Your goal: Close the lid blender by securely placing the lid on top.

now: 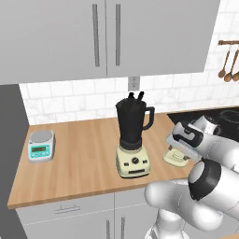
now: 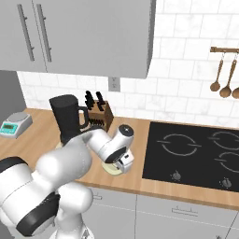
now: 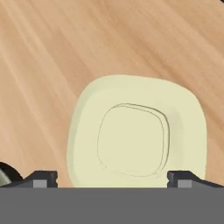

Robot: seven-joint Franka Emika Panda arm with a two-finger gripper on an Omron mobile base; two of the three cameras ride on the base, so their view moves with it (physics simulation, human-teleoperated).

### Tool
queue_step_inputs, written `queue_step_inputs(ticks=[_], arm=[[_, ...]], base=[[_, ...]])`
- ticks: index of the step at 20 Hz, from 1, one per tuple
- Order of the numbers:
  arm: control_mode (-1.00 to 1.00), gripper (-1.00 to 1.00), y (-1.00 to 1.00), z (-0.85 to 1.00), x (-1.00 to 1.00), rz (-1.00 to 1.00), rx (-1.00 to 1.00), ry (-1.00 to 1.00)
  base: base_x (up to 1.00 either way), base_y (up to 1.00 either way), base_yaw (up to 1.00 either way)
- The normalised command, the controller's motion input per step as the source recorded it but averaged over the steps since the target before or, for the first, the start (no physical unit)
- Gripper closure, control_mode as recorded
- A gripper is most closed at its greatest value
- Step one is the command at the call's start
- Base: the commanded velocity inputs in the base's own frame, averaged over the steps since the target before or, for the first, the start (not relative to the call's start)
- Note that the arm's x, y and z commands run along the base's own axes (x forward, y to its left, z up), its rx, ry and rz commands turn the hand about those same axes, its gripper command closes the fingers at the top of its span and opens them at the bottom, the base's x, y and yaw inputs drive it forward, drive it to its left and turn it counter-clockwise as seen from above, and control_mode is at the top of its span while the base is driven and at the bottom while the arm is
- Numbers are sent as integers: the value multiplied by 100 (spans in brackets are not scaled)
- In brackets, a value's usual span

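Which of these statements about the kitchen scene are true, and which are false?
1. The lid lies flat on the wooden counter. True.
2. The lid already sits on the blender. False: the jar's mouth is uncovered, and the lid lies on the counter to the jar's right.
3. The fingers stand wide apart, one at each side of the lid. True.
4. The gripper has lifted the lid off the counter. False: it hovers over the lid, open.
5. A small kitchen scale stands on the counter, left of the blender. True.
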Motion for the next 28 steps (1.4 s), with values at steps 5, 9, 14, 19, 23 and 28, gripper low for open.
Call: queue_step_inputs(ticks=[5, 9, 14, 19, 23, 28], arm=[[-100, -100, -10, -23, 9, 0, 0, 0], [-100, -100, -1, -11, 4, 0, 0, 0], [-100, -100, 0, -13, 16, 0, 0, 3], [-100, -100, 0, -31, 12, 0, 0, 7], [-100, 100, 2, -46, 1, 0, -1, 5], [-100, 100, 18, -24, 0, 0, 0, 0]], base=[[0, 0, 0], [0, 0, 0], [0, 0, 0], [0, 0, 0], [0, 0, 0], [0, 0, 0]])
